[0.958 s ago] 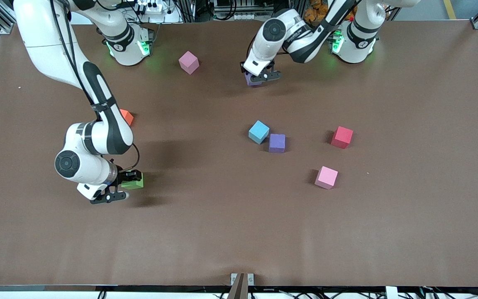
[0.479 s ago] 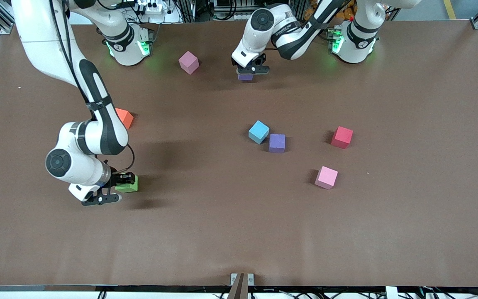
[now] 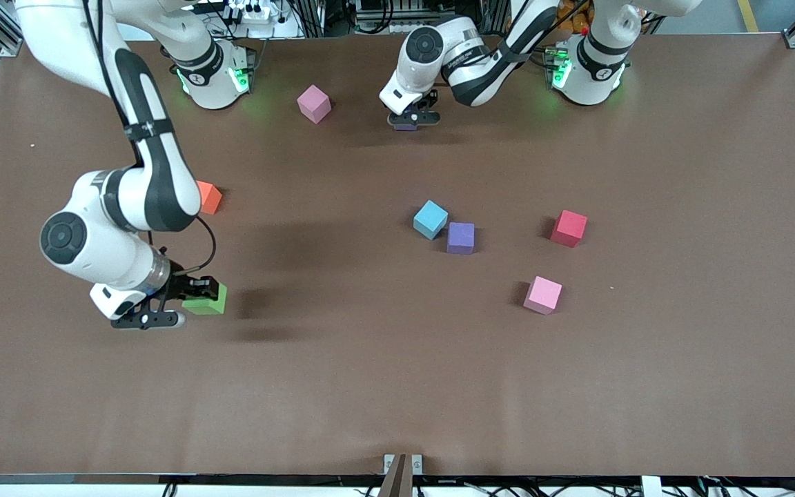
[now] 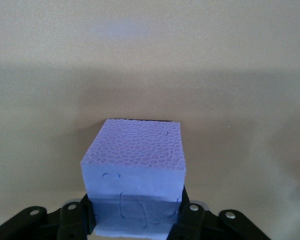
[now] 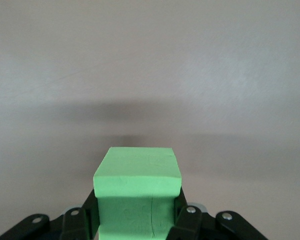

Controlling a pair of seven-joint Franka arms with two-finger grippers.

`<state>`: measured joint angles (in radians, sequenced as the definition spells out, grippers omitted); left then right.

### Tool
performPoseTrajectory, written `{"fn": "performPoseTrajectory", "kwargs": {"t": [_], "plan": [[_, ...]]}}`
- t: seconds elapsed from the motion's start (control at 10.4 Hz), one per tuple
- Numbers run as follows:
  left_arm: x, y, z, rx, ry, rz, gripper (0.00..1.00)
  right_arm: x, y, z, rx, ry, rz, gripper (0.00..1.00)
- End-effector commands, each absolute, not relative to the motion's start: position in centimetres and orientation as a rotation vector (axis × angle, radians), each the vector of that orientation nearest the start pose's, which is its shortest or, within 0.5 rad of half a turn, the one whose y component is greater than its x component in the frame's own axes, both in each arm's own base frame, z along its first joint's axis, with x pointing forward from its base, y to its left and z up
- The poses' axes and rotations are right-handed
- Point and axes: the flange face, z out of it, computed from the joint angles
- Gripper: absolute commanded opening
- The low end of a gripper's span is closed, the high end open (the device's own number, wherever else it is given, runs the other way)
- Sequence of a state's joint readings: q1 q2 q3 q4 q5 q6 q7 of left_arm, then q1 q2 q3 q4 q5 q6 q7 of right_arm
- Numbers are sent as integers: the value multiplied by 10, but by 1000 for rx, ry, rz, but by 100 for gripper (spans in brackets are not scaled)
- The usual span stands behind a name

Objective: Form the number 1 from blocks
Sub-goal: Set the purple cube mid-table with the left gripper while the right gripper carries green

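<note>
Blocks: foam cubes, two held

Green cube [image 5: 137,192], matte foam, clamped in right gripper [image 3: 175,307] fingers over the brown desk [image 3: 370,373]. Pebbled purple cube [image 4: 135,170] gripped by left gripper [image 3: 411,119]. On desk: touching light blue cube [image 3: 430,219] and second purple cube [image 3: 461,237]; orange cube [image 3: 209,197] partly hidden by right arm.

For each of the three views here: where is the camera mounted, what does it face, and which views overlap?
Front view: high across the table, facing both arms; loose cubes between.
Left wrist view: on the left arm, looking past the left gripper shut on the purple block.
Right wrist view: on the right arm, right gripper shut on the green block.
Shared: both held blocks also show in front view.
</note>
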<state>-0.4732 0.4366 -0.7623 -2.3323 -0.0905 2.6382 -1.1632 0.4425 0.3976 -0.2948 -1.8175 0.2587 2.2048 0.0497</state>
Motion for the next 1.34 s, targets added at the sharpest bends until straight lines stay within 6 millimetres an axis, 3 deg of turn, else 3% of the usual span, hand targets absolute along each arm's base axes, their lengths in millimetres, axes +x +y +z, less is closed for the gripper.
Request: {"fn": "performPoseTrajectory", "kwargs": {"t": [0.0, 0.1, 0.29, 0.48, 0.67, 0.86, 1.25], "plan": [[175, -497, 201, -3179, -74, 484, 70, 591, 129, 347, -2996, 177, -25, 41], [174, -501, 202, -3177, -56, 483, 100, 587, 127, 345, -2993, 186, -31, 41], [184, -505, 215, -3180, -91, 461, 100, 587, 126, 346, -2991, 193, -30, 41], [212, -519, 256, -3160, -203, 424, 100, 585, 132, 349, -2982, 247, -26, 41], [249, -513, 297, -3152, -331, 353, 100, 563, 173, 354, -2967, 293, -8, 41], [308, -477, 314, -3142, -484, 289, 100, 530, 221, 357, -2946, 313, -7, 41], [425, -387, 317, -3098, -839, 270, 100, 434, 369, 354, -2925, 408, 22, 41]]}}
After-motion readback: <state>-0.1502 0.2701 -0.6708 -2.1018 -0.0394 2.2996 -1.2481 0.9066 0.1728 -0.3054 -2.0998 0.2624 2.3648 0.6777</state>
